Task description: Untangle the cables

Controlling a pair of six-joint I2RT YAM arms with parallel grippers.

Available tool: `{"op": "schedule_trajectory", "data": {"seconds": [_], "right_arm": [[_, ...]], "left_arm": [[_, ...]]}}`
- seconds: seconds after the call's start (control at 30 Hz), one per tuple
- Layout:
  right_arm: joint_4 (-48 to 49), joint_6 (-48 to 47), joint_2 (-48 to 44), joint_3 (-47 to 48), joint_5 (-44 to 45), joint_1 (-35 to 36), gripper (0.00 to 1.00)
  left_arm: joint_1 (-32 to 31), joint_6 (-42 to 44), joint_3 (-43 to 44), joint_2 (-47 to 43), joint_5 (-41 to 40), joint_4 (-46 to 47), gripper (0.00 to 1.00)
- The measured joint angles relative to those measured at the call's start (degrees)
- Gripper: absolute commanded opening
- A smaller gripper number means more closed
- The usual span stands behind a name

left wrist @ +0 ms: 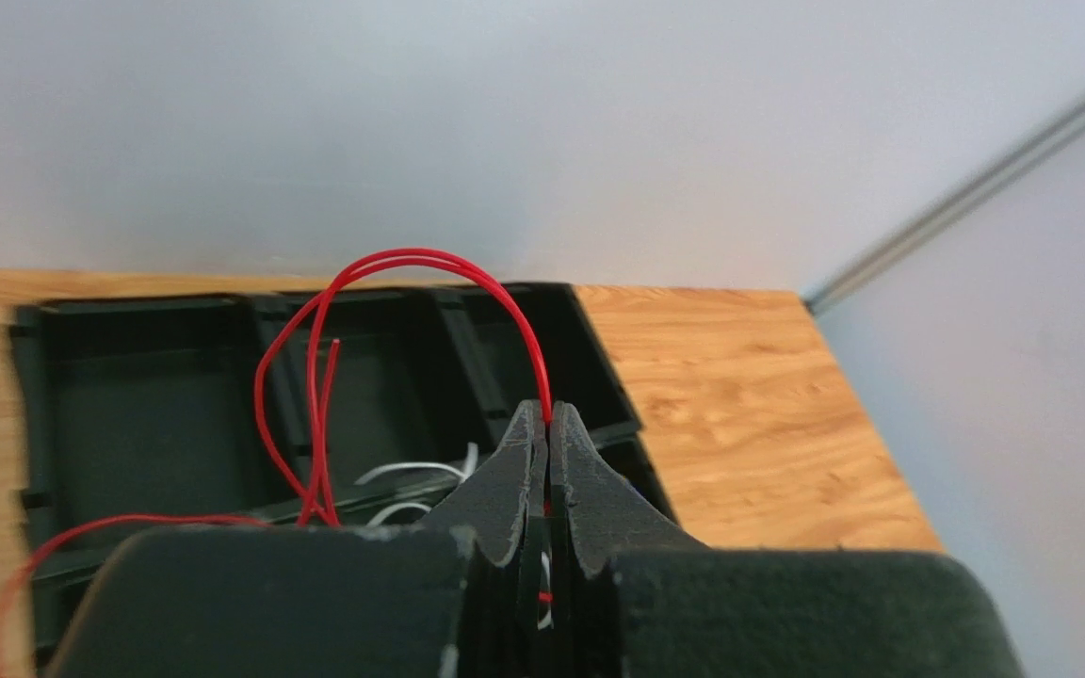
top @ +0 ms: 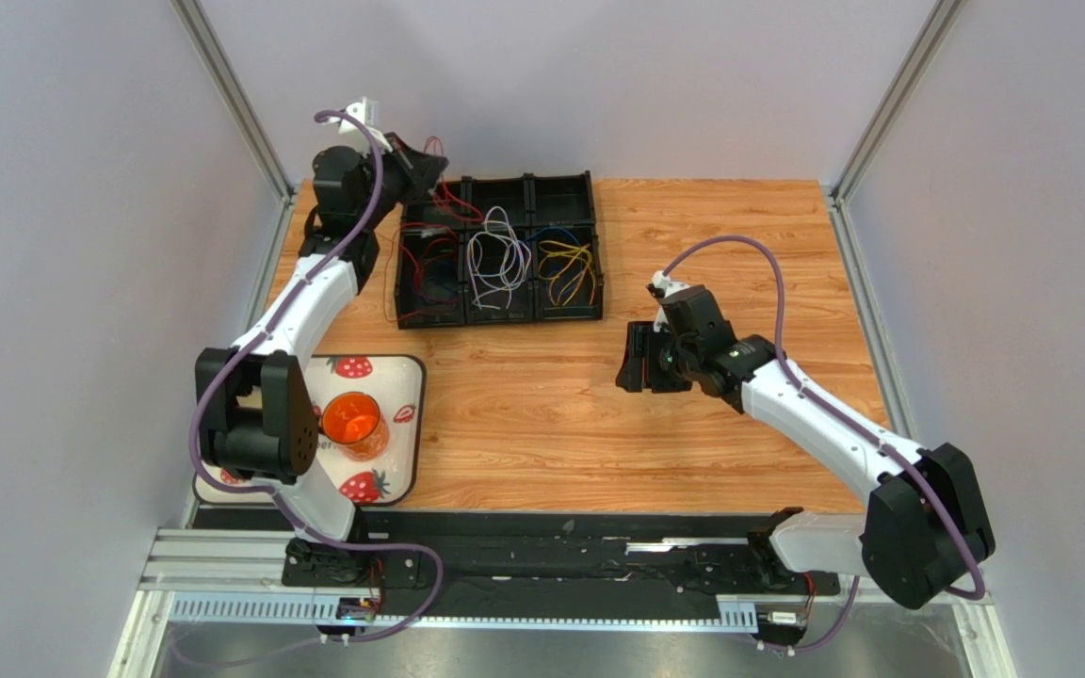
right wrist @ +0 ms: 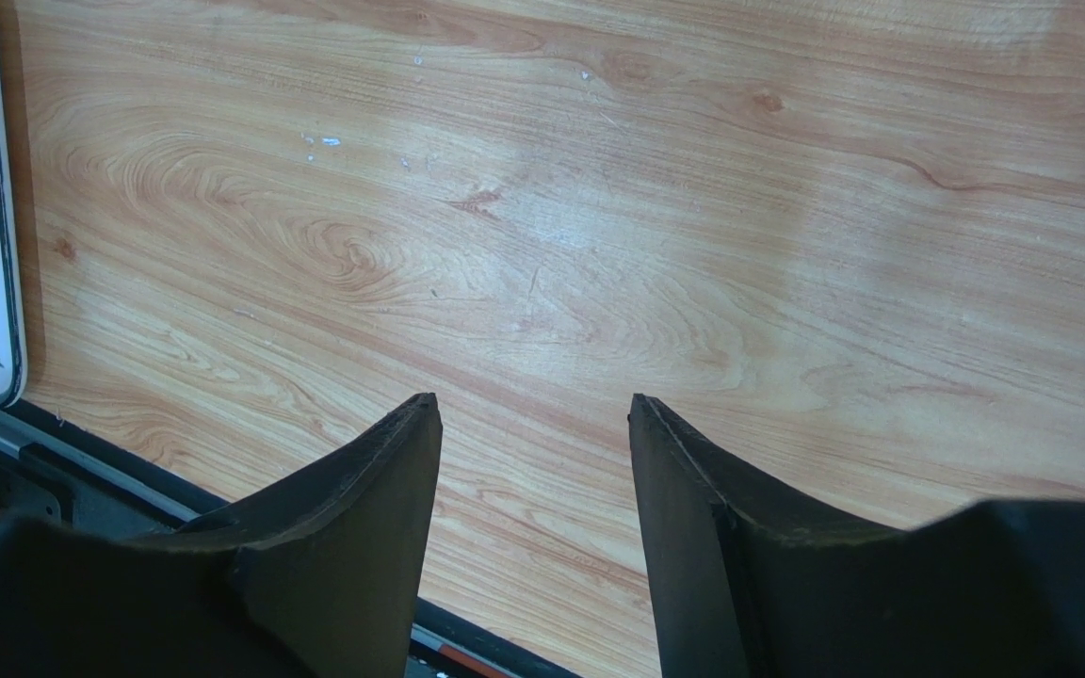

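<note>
A black tray with compartments (top: 499, 314) stands at the back of the table. It holds red cables (top: 428, 262) at the left, white and lilac cables (top: 502, 259) in the middle and yellow cables (top: 568, 263) at the right. My left gripper (top: 435, 160) is raised over the tray's back left corner. It is shut on a red cable (left wrist: 407, 260) that arches up from the tray (left wrist: 138, 410) to its tips (left wrist: 548, 417). My right gripper (top: 636, 356) is open and empty over bare wood (right wrist: 534, 403), right of the table's middle.
A white strawberry-print tray (top: 403, 370) with an orange cup (top: 353, 421) lies at the front left, next to the left arm. A black rail (top: 577, 544) runs along the near edge. Grey walls close the back and sides.
</note>
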Motion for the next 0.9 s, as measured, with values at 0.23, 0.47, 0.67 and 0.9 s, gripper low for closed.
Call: {"op": "schedule_trajectory", "data": {"seconds": [0.23, 0.47, 0.67, 0.9], "right_arm": [[0.31, 0.02, 0.61, 0.0, -0.02, 0.28, 0.55], [0.42, 0.04, 0.63, 0.0, -0.04, 0.39, 0.55], [0.81, 0.07, 0.68, 0.0, -0.42, 0.7, 0.55], [0.85, 0.11, 0.68, 0.0, -0.46, 1.03, 0.55]], "left_arm": [[-2.43, -5.64, -1.6, 2.75, 4.83, 3.87, 0.0], [-3.98, -9.77, -7.63, 2.75, 8.46, 7.76, 0.0], [-5.4, -10.73, -20.44, -2.32, 3.72, 6.4, 0.0], [-1.6, -10.6, -23.02, -9.11, 1.4, 3.69, 0.0]]}}
